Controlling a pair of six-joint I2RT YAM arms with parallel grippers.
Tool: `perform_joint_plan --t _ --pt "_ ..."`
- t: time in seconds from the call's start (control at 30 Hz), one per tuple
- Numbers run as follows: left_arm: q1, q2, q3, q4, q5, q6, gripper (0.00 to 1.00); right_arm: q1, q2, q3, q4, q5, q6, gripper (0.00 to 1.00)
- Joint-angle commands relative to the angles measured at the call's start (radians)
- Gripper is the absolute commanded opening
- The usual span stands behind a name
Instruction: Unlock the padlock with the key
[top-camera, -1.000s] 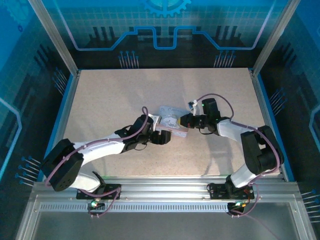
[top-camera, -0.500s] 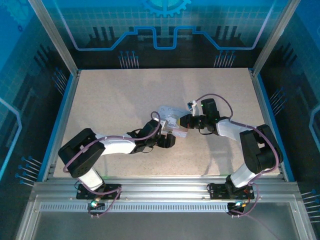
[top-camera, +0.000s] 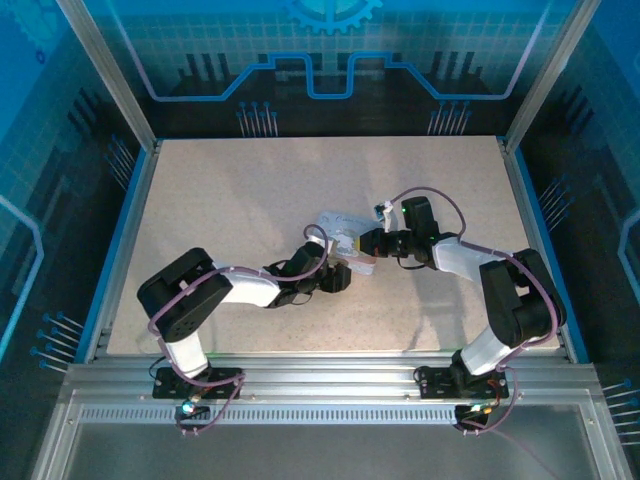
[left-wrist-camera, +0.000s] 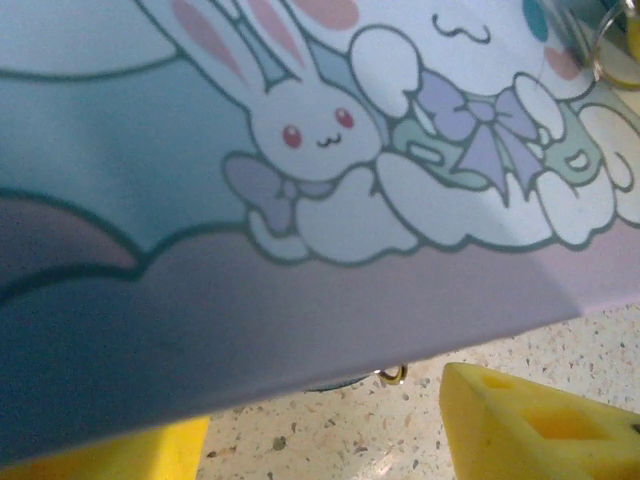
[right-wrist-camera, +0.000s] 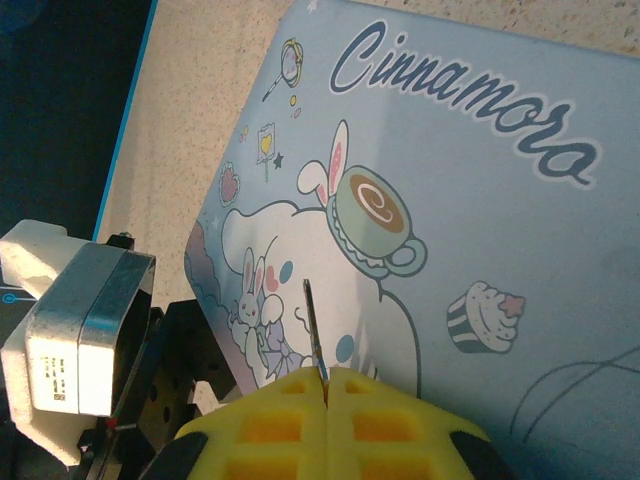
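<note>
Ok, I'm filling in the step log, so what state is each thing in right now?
Right hand, shut on the key.
Left hand, open, at the tin's edge.
Key, pinched, blade sticking out over the tin.
Tin, lying printed face up on the table.
</note>
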Motion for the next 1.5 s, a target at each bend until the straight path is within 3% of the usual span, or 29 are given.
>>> perform_joint_plan --t 0.0,0.37,1.17,1.47 --pt "-0.006 0.043 0.027 0.038 0.002 0.0 0.58 0.016 0.018 0.002 -0.071 0.024 -0.021 0.0" --pt "-0.023 0.071 0.066 0.037 0.041 -0.016 0.46 0.017 0.021 0.005 -0.068 0.018 -0.017 0.0" --pt "-0.045 0.059 0.108 0.02 0.023 -0.018 0.39 0.02 0.014 0.001 -0.062 0.009 -0.012 0.0" --pt "-0.044 0.057 0.079 0.066 -0.023 -0.116 0.42 0.024 0.012 0.002 -0.062 0.007 -0.012 0.0"
